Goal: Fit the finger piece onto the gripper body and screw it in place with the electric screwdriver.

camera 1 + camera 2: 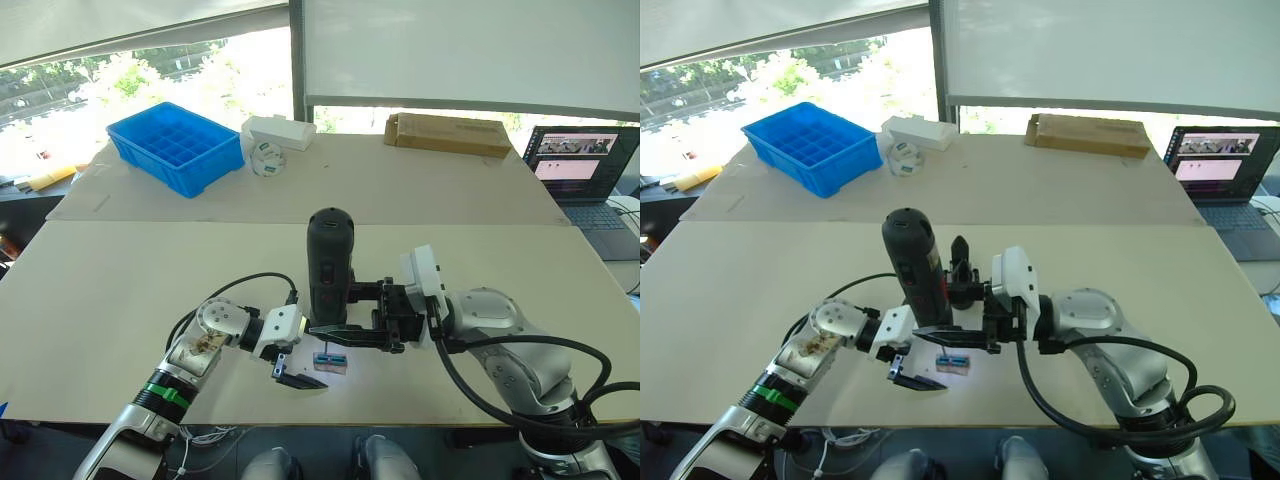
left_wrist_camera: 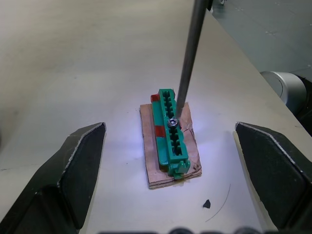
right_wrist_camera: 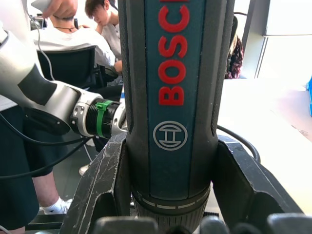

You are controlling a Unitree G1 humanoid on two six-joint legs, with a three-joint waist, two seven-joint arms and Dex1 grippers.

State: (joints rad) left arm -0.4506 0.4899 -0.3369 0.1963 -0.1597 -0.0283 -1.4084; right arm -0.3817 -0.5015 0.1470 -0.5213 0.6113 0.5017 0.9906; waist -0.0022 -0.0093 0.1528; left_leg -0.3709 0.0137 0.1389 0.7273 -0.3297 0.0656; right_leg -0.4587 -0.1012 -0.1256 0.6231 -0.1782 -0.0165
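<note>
My right gripper (image 1: 345, 335) is squeezing the electric screwdriver (image 1: 330, 265) upright | bit touching the green block (image 2: 170, 131) | left gripper (image 2: 175, 170) wide open, empty, at the block's 9 o'clock.

Right pincer (image 1: 952, 338) grips the upright electric screwdriver (image 1: 917, 262).

a robotics lab or workshop by a window.

plain pale tables (image 1: 120, 290) stand pushed together under large windows with roller blinds (image 1: 460, 50); a blue compartment bin (image 1: 178, 146), a cardboard box (image 1: 448, 133) and an open laptop (image 1: 588, 175) sit along the far side, and people sit on office chairs (image 3: 73, 63) in the right wrist view.
</note>
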